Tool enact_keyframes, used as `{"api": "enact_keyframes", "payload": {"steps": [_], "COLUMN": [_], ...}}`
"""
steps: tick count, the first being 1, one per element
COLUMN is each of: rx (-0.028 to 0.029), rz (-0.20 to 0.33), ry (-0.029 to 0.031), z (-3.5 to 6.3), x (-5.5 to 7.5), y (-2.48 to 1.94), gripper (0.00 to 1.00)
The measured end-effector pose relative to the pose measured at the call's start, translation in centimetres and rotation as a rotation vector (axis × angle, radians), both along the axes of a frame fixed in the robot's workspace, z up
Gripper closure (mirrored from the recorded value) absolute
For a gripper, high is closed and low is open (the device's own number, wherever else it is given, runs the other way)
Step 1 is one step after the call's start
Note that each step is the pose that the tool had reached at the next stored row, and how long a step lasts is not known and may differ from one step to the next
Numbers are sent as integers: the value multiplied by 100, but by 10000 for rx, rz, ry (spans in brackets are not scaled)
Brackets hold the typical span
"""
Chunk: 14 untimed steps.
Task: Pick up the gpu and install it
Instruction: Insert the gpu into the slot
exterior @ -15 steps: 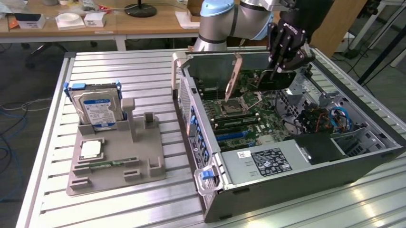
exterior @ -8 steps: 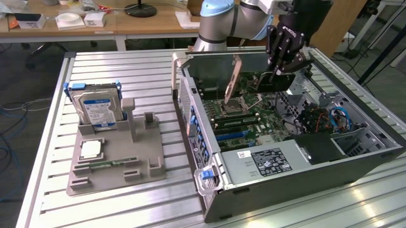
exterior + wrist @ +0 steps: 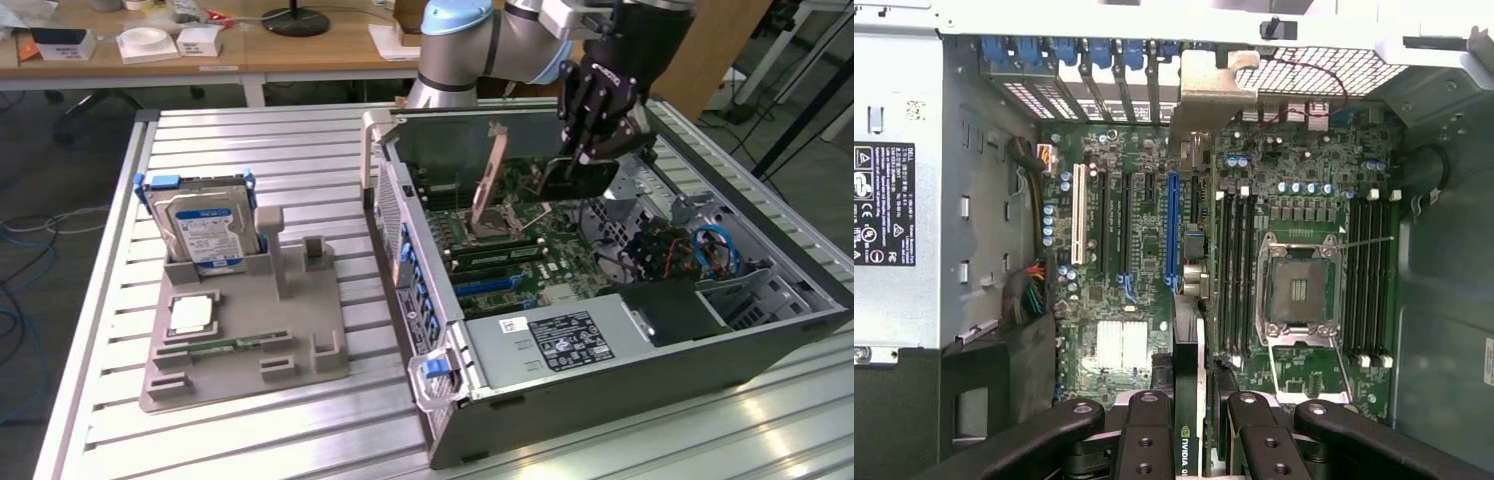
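Note:
The gpu is a dark card with a pale metal bracket at one end. It hangs above the motherboard inside the open computer case. My gripper is shut on its top edge. In the wrist view the gpu shows edge-on between my black fingers. Its bracket reaches toward the case's rear slot openings. It hovers just beside the long blue slot, apart from the board.
A grey fixture on the slatted metal table holds an upright silver hard drive, a small pale chip and a green memory stick. The power supply fills the case's near end. Cables lie at the exterior view's right.

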<state>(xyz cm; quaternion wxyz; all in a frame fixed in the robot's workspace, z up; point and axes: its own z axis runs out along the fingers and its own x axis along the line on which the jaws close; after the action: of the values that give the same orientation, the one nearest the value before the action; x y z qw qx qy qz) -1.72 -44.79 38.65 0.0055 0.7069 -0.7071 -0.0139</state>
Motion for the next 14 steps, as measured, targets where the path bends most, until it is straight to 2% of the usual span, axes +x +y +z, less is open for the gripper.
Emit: {"api": "enact_keyframes", "payload": {"steps": [14], "rx": [-114], "rz": [0], "ry": [-1], "z": [-106], "x": [0], "y": [0], "gripper": [74]}}
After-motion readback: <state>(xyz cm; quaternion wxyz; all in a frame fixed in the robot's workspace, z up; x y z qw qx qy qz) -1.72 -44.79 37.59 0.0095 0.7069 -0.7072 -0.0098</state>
